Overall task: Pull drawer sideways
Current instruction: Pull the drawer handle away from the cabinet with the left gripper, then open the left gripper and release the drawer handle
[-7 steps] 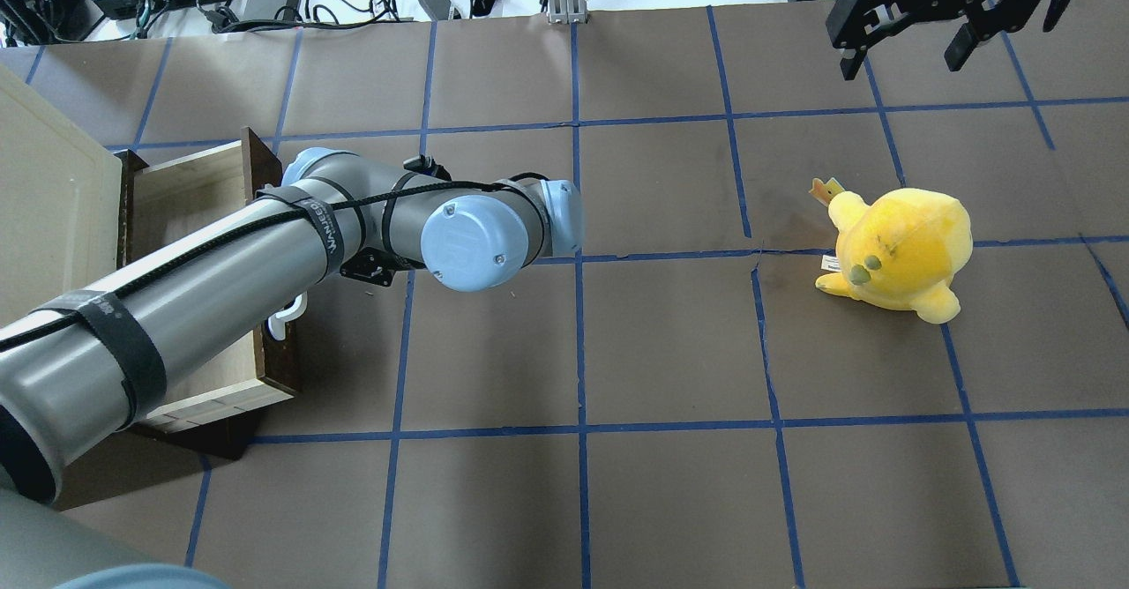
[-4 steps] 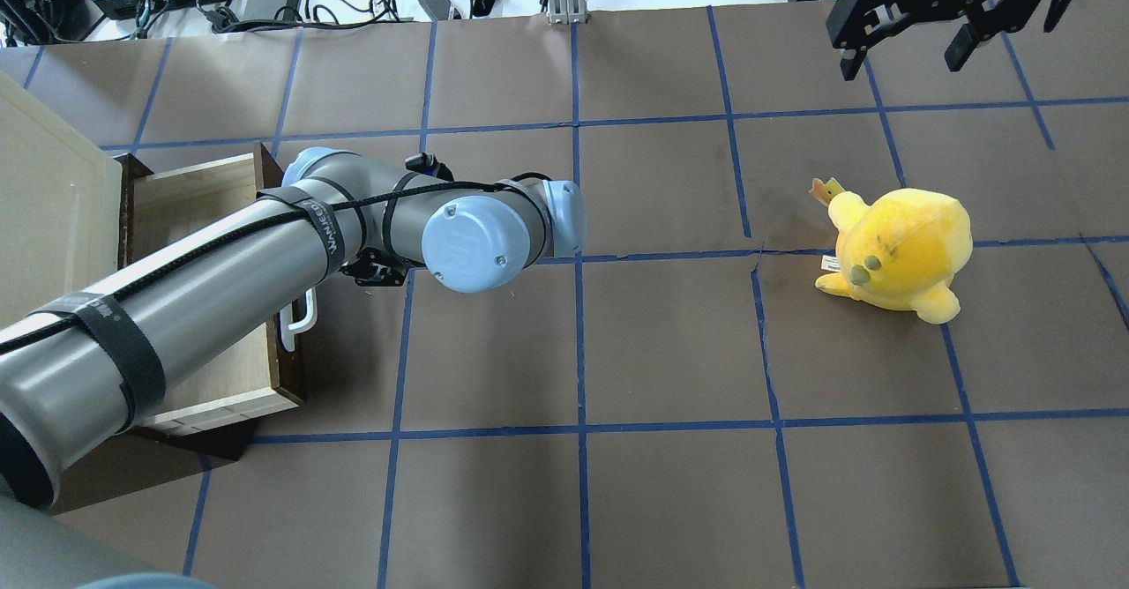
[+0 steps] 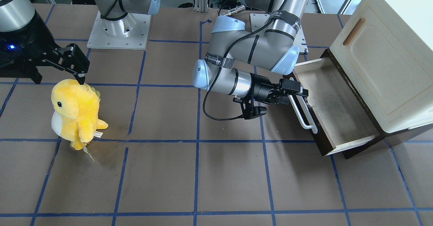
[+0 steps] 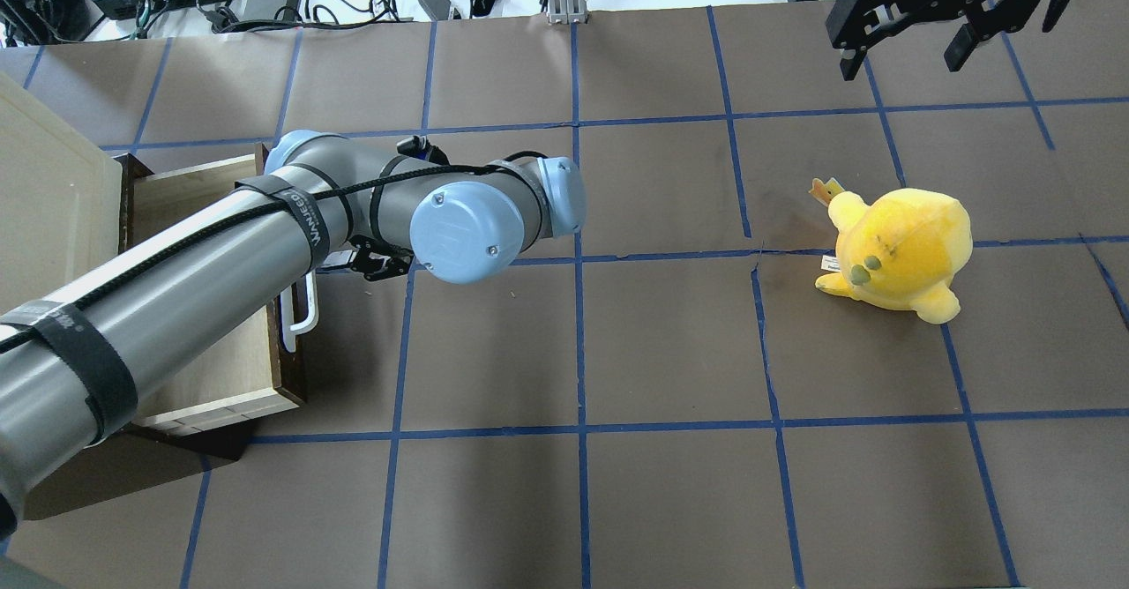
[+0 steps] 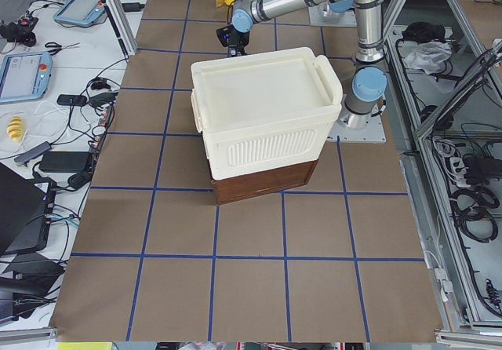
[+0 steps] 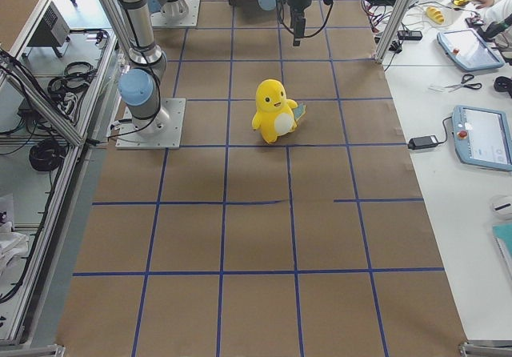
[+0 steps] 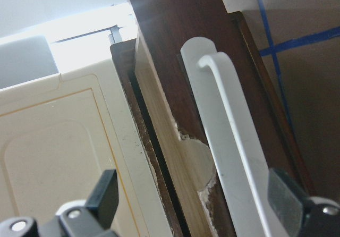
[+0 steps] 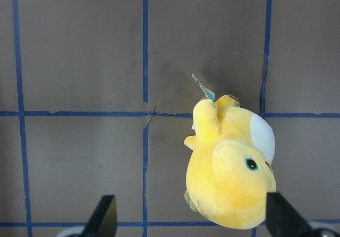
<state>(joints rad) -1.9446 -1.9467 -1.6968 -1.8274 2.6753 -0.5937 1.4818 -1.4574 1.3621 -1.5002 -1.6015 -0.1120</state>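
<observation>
At the left end of the brown papered table (image 3: pixel 230 172), under a cream plastic cabinet (image 3: pixel 389 60): wide shallow drawer (image 3: pixel 338 111) with dark brown wooden front, drawn well out, pale wood inside showing. By the far end of its long white bar handle (image 3: pixel 302 114): left gripper (image 7: pixel 194 194), fingers spread, pinching nothing. Off the table at far right: right gripper (image 4: pixel 904 62), likewise spread, near a yellow plush toy (image 4: pixel 900 249).

Left gripper (image 4: pixel 357 263) mostly hidden under its wrist, jaw state unclear. Drawer (image 4: pixel 212 377) open from cream cabinet (image 4: pixel 53 210); white handle (image 4: pixel 304 307) just beside those jaws. Right gripper (image 4: pixel 901 60) jaws spread, nothing between. Yellow plush (image 4: pixel 904 249) well apart from them, robot-side.
</observation>
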